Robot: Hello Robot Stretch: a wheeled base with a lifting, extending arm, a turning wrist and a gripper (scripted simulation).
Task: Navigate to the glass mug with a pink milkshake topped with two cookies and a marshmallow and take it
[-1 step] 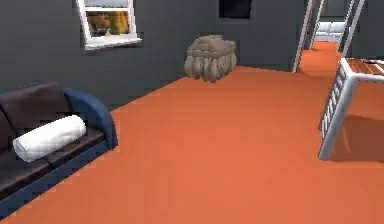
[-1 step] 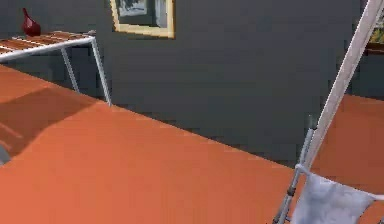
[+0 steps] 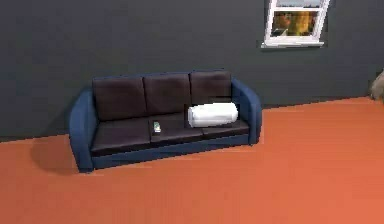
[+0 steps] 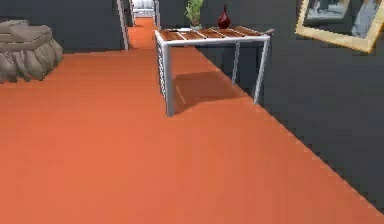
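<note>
Can't tell the end effector's state or where the milkshake mug is. It's a room with orange floor and dark grey walls. A white-legged table with a slatted top carries a small plant and a dark red vase, beside a doorway. Further out there's a blue sofa with a white pillow and a small grey thing (too tiny to name), a framed picture on the wall and a lumpy grey-brown seat.

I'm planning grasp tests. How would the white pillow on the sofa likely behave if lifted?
The white pillow looks plump and rounded, so probably soft, light and likely to sag. Lying flat on the sofa seat, it seems unlikely to roll.
</note>
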